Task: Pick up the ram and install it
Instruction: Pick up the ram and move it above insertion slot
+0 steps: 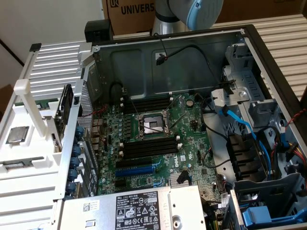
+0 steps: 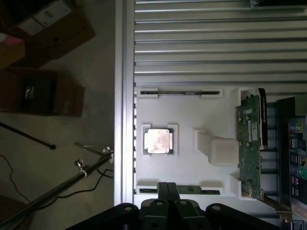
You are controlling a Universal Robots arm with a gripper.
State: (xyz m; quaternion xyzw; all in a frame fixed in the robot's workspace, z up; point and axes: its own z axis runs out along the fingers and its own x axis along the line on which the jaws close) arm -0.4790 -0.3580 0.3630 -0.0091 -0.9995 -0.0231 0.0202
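Hand (image 2: 168,188) closed and empty, over green ram (image 2: 199,190) in white tray (image 2: 189,160), tray at the exterior view's 9 o'clock, beside computer case (image 1: 139,60)

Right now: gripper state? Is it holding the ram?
Gripper: closed, with nothing visibly held. In the wrist view it sits over the ram, which lies in its holder on the white tray.

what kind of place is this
Probably a robotics lab bench: an opened computer case with its motherboard exposed, a white parts tray beside it, and a robot arm above.
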